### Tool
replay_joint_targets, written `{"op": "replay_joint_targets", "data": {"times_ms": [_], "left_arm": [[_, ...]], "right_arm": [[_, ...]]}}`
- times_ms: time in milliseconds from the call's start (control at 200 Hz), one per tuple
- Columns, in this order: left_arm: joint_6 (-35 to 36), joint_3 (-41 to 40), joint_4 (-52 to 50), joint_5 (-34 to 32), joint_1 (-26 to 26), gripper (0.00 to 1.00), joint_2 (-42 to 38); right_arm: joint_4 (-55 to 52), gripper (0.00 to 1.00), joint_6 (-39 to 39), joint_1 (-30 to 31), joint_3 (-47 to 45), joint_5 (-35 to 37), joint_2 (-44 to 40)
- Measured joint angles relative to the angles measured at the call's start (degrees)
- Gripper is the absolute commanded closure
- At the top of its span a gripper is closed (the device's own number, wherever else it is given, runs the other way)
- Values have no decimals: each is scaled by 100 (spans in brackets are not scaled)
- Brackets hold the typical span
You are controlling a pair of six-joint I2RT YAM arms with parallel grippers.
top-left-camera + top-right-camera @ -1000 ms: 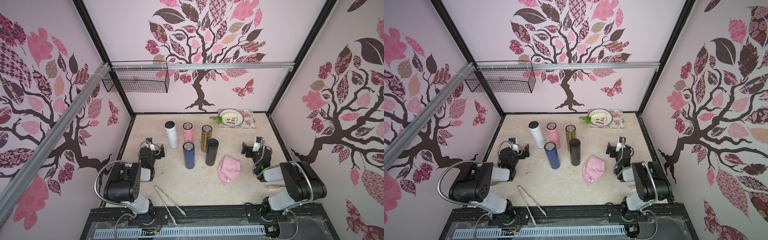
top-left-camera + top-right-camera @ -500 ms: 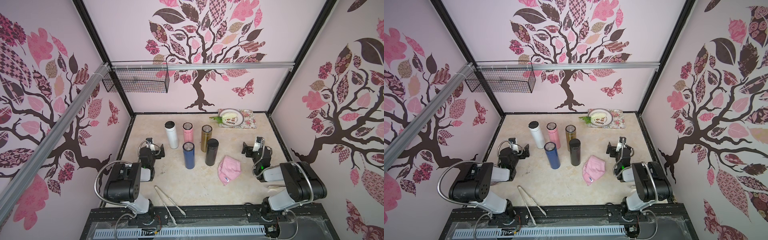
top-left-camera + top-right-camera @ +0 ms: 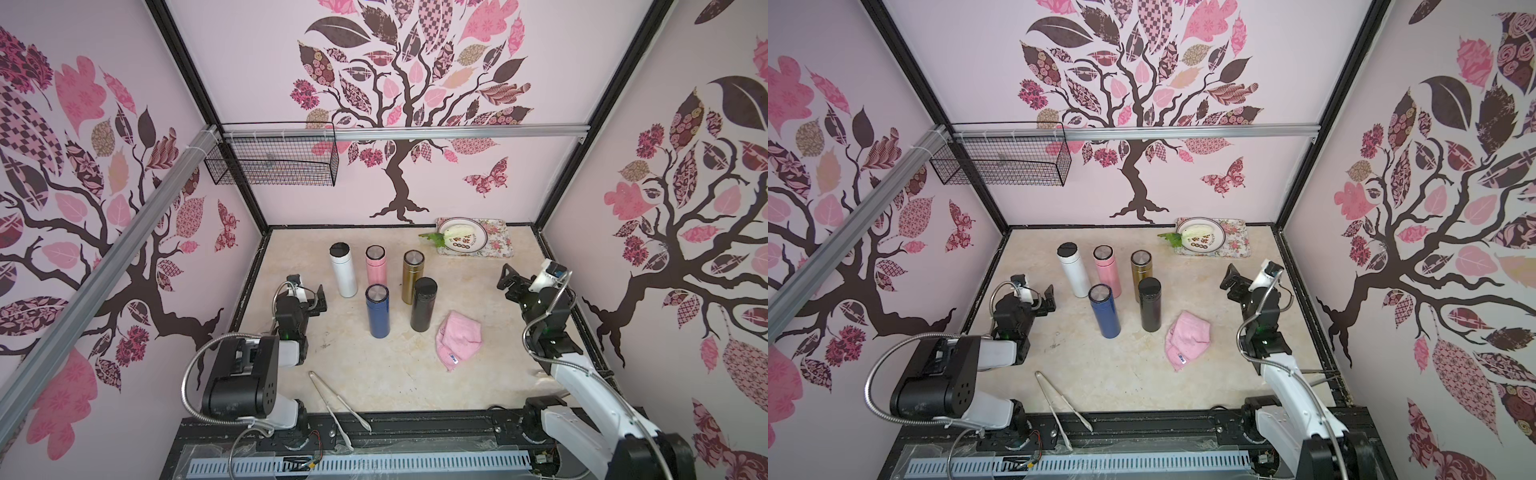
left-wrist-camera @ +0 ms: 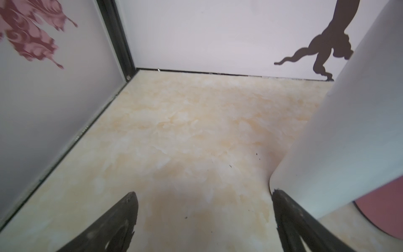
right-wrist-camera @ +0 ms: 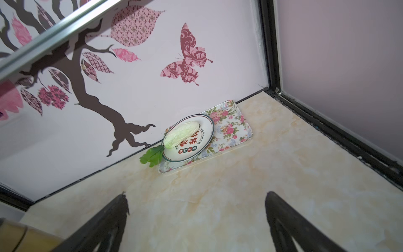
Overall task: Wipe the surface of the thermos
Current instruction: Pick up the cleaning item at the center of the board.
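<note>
Two grippers sat low over the table [image 3: 374, 365], jaws spread wide with nothing between them. The left gripper [image 4: 202, 195] aimed at the back wall, close to the left wall. In its wrist view the white thermos [image 4: 349, 131] stood just beside one finger [image 4: 283, 209]; whether they touched I could not tell. Bare table ran ahead of it to the wall. The right gripper [image 5: 195, 195] aimed at the back right corner, with bare table before it as far as the tray [image 5: 239, 122].

Five thermoses stood upright mid-table between the arms, long axes vertical and lids up. In both top views the back row ran white, pink [image 3: 376, 266], gold [image 3: 412, 276]. Blue [image 3: 377, 309] and black [image 3: 423, 303] stood in front, nearer the robot. They were bunched with narrow gaps; whether any touched I could not tell. The cloth [image 3: 459, 338] lay crumpled just right of black's base, on the right arm's side and apart from both grippers.

Open table lay on the robot's side of the group, and tongs [image 3: 338, 405] lay at that near edge, partly over the black rail. The tray sat against the back wall on the right, bearing a plate [image 3: 473, 245] with a cabbage [image 3: 457, 230]. A wire basket [image 3: 274, 166] hung high in the back left corner.
</note>
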Motion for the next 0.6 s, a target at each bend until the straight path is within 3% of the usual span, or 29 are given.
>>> {"op": "replay_joint_targets", "data": {"times_ms": [165, 355, 510, 600], "left_arm": [[-529, 214, -1040, -509, -17, 2, -1174], [-1464, 935, -2782, -673, -42, 2, -1547], [-2225, 918, -3569, -820, -55, 2, -1849], [-2695, 586, -3517, -990, -42, 2, -2286]], "right_arm": [[-1517, 0, 409, 39, 535, -87, -258], [-2625, 0, 483, 52, 739, -216, -66], [-3473, 0, 417, 52, 1084, -584, 579], [-3523, 0, 621, 52, 1032, -852, 542]]}}
